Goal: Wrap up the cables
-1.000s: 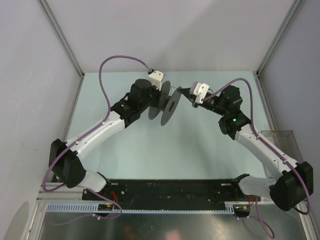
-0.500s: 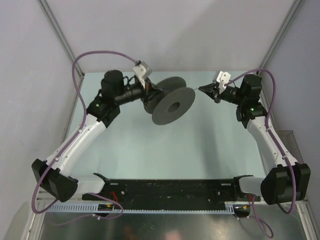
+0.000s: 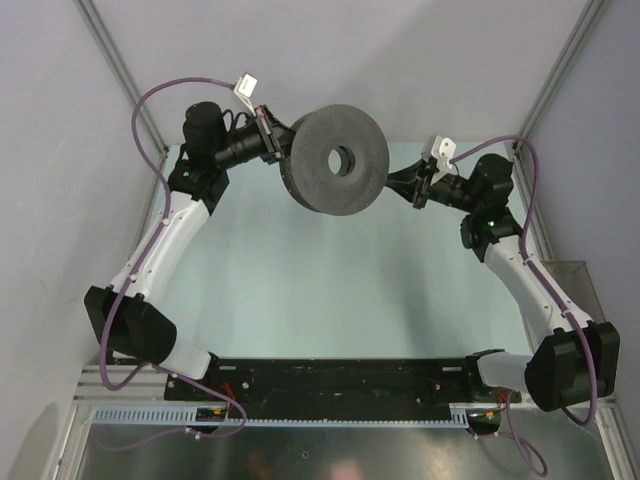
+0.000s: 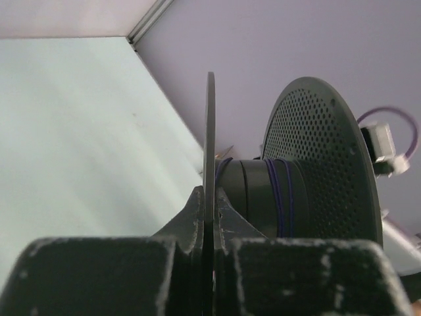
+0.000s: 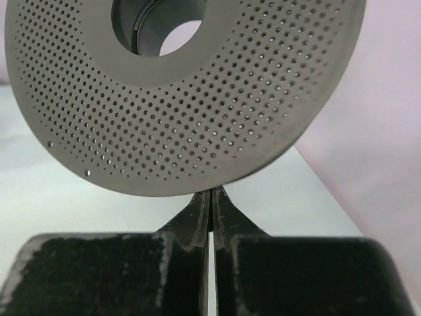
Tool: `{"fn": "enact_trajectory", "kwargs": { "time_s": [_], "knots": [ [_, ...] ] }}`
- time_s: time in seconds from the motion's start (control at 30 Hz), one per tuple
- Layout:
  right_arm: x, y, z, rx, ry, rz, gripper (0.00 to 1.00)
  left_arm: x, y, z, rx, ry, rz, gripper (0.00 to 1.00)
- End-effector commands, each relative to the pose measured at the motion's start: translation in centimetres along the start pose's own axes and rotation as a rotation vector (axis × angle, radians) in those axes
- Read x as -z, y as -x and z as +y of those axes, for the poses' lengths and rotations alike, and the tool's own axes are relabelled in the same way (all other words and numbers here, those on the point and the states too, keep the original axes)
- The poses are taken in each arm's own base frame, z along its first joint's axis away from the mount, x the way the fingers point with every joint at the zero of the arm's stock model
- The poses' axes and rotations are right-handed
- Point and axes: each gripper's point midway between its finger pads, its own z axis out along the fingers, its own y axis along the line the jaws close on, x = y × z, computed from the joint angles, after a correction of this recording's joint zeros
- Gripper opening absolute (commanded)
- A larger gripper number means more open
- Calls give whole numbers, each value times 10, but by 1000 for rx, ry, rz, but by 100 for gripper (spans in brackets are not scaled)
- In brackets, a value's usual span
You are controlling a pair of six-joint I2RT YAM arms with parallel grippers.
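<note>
A dark grey spool (image 3: 315, 188) with perforated flanges hangs in the air at the back of the table. My left gripper (image 3: 283, 150) is shut on its thin near flange (image 4: 210, 131), with one finger on each side (image 4: 210, 201). A few turns of thin purple cable (image 4: 276, 197) lie around the hub. My right gripper (image 3: 393, 179) is shut, and its tips (image 5: 210, 195) touch the lower rim of the perforated flange (image 5: 184, 131). The wire at those tips is too thin to see.
The pale green table (image 3: 330, 290) lies below both arms. Grey enclosure walls (image 3: 60, 150) and metal corner posts (image 3: 545, 95) close in the left, back and right. A black base rail (image 3: 340, 380) runs along the near edge.
My left arm has lifted the spool up and back and turned its face towards the camera. A thin taut wire ran from spool to right gripper earlier. The right gripper has moved close under the flange.
</note>
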Motion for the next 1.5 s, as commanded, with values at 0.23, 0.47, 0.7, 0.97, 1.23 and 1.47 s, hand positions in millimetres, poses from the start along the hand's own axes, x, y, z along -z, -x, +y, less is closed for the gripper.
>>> {"fn": "enact_trajectory", "kwargs": {
  "time_s": [0.23, 0.47, 0.7, 0.97, 1.23, 1.47],
  "knots": [
    [-53, 59, 38, -95, -123, -223, 0, 15, 74, 0, 374, 65, -309, 0],
    [-85, 52, 40, -13, -241, -222, 0, 1, 49, 36, 525, 148, -289, 0],
    [-101, 35, 42, 90, -234, -188, 0, -11, 8, 60, 585, 203, -218, 0],
    [-113, 26, 57, 226, -186, -155, 0, -25, -19, 60, 622, 205, -182, 0],
    [-117, 24, 68, 377, -115, -146, 0, -34, -36, 64, 626, 233, -168, 0],
    [-118, 23, 75, 406, -70, -151, 0, -40, -45, 65, 630, 242, -153, 0]
  ]
}}
